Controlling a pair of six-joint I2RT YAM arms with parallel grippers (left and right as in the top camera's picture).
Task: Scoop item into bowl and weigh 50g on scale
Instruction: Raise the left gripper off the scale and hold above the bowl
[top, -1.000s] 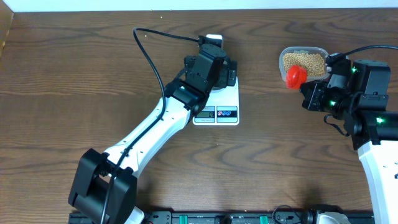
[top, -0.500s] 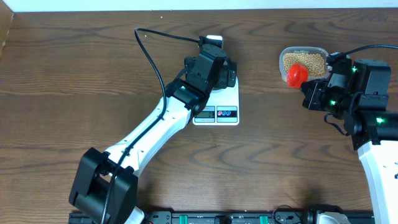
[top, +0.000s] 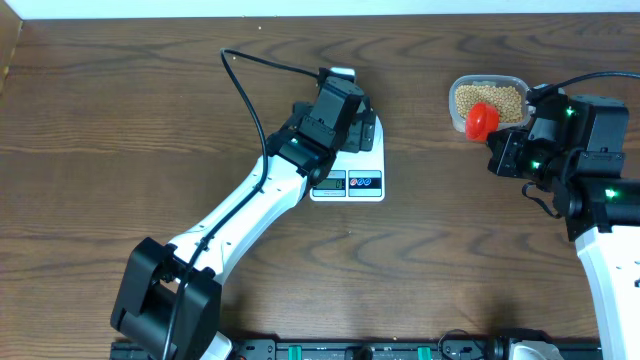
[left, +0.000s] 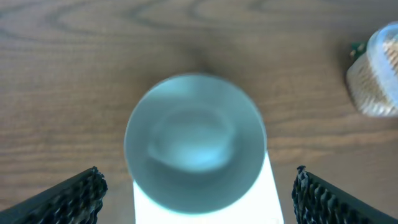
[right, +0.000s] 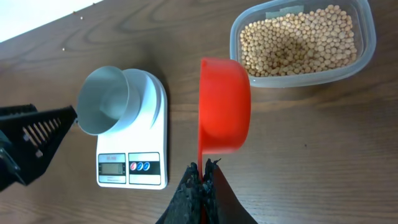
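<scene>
Red scoop is hanging by its handle in our clamped right gripper, tipped sideways, with the soybeans in the clear tub lying just behind it. We're holding the left gripper spread wide by the bowl on the scale. Versus a second ago, the scoop has barely moved.
</scene>
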